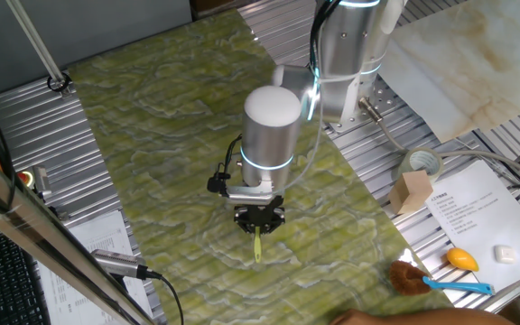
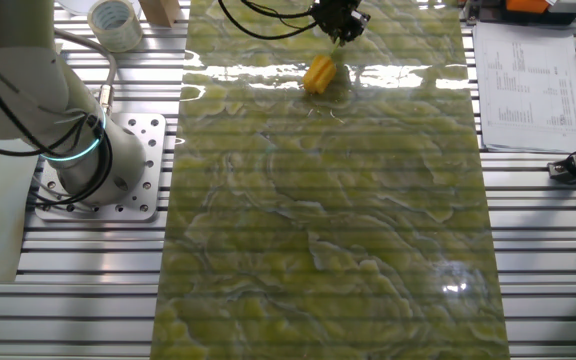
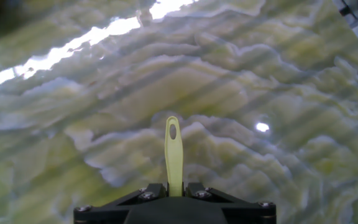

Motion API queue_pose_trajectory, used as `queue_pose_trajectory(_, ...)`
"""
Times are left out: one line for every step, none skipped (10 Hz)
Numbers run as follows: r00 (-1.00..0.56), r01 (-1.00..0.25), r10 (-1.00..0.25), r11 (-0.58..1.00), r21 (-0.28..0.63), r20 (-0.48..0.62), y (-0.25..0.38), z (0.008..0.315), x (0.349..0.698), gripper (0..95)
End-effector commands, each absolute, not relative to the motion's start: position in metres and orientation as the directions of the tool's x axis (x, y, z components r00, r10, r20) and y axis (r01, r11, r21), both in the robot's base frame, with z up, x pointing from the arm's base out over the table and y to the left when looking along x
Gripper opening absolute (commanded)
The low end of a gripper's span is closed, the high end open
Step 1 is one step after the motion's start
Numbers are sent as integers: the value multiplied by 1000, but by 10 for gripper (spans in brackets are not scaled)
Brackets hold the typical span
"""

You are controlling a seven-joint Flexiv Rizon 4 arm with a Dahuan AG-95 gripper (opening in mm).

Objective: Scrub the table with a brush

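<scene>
On the green marbled counter in one fixed view, the gripper hangs low near the middle. Its jaws are clenched on the thin handle of the brush, which pokes out past them. A brown brush with a blue handle lies off at the edge.

In the other fixed view, the brush's yellow head rests on the counter, just under the gripper.

In the hand view, the handle sticks out between the jaws, over the counter.

Bright glare streaks the table; hand view blurred.
</scene>
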State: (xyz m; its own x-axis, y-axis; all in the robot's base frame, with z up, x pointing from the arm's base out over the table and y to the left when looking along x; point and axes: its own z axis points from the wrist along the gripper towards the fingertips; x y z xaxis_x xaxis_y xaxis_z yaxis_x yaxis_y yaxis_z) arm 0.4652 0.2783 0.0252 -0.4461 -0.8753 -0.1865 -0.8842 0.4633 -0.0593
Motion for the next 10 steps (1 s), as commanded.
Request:
queue_pose_trajectory(-435,-890,-881,452,-56,-187,279,25,465,0)
queue_pose_trajectory(-429,-892,-883,447,-61,-190,278,23,465,0)
queue_pose_trajectory(-421,-896,-885,440,-61,-202,276,20,465,0)
queue_pose_trajectory(-434,-889,-875,454,-52,-212,276,19,465,0)
queue_pose_trajectory(-448,-883,-867,467,-44,-216,276,19,465,0)
queue_pose_trajectory(-461,-877,-859,480,-36,-222,276,19,465,0)
queue_pose_trajectory(-467,-874,-854,486,-30,-227,276,19,465,0)
queue_pose_trajectory(-476,-869,-848,494,-23,-234,276,19,465,0)
queue_pose_trajectory(-485,-864,-841,503,-17,-240,276,19,465,0)
queue_pose_trajectory(-492,-860,-836,510,-13,-243,276,20,465,0)
